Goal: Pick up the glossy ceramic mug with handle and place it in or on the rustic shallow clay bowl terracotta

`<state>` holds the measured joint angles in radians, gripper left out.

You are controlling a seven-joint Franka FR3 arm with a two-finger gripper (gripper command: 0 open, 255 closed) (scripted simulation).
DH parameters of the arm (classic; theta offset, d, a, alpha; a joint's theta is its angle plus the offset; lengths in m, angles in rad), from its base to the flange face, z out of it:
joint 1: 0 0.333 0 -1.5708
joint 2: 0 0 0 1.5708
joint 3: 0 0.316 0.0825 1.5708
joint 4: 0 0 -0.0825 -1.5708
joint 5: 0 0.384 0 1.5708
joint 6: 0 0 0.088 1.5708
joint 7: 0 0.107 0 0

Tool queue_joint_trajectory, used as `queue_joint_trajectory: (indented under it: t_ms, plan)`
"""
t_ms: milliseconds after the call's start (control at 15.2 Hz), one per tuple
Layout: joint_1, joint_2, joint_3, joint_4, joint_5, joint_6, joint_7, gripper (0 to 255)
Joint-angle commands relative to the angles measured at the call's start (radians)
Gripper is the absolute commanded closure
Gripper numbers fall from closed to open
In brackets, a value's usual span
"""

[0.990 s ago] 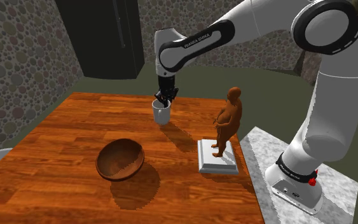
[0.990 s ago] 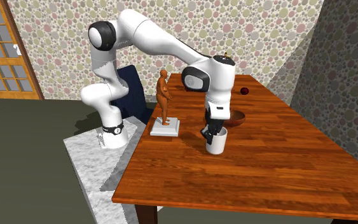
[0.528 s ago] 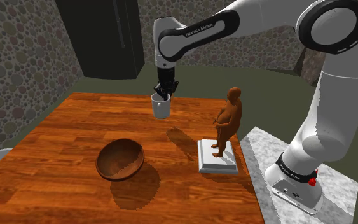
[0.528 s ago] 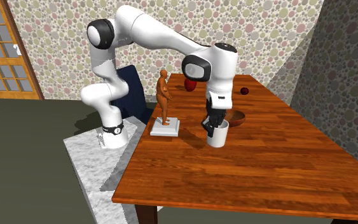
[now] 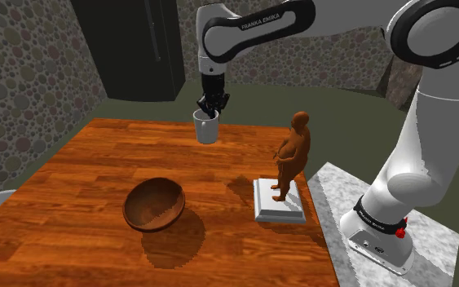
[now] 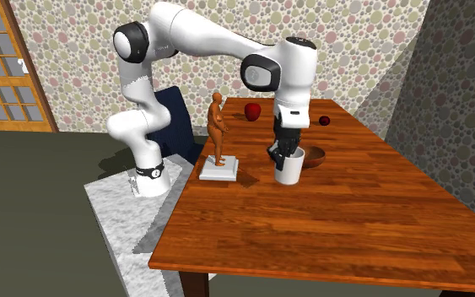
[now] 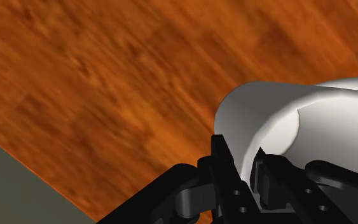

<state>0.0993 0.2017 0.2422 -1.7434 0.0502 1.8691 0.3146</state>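
Closest in on the shoulder view, the grey marbled stand (image 5: 337, 183) sits at lower right, butted up against the bench (image 5: 81, 179) edge. Lower centre, the brown bowl (image 5: 154, 204) rests upright on the wood with bare boards all round it, and the bench's near edge runs off the bottom of the frame. To the right, the brown statue (image 5: 293, 151) stands on its pale base close to the bench's right-hand edge, well apart from the bowl. From the bowl up toward centre frame it's a wide lane of open wood.

Up there the white mug (image 5: 206, 129) hangs upright from the end effector (image 5: 211, 110), clear of the boards. Its shadow lies apart from it, down by the statue's base. The mug shows right against the bench's far edge, with dim floor (image 5: 138, 110) past it and a black cabinet (image 5: 130, 41) at upper left.

On the wrist view the end effector (image 7: 240, 153) is closed down tight on the mug (image 7: 279, 111) wall. The fingers (image 7: 223, 162) pinch the rim, one outside and one inside. Bare wood runs under the mug, then the bench edge, then grey-green floor.

On the second exterior view there's a big stretch of bare bench (image 6: 337, 232) in the lower foreground. Centre frame, the end effector (image 6: 283, 153) grips the mug (image 6: 288, 171), and the bowl (image 6: 314, 155) sits just beside it to the right. The statue (image 6: 218, 126) stands left of centre near the bench's left edge. Farther back, toward the far edge, sit a red fruit (image 6: 252, 110) and a smaller red fruit (image 6: 324, 121).
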Motion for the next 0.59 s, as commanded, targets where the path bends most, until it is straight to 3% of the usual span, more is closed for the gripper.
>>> queue_joint_trajectory:
  t_ms: [0, 528]
  plan:
    - [0.0, -0.002, 0.0, 0.026, 0.0, -0.028, 0.002, 255]
    - [0.013, -0.013, 0.01, 0.102, 0.002, -0.113, 0.029, 255]
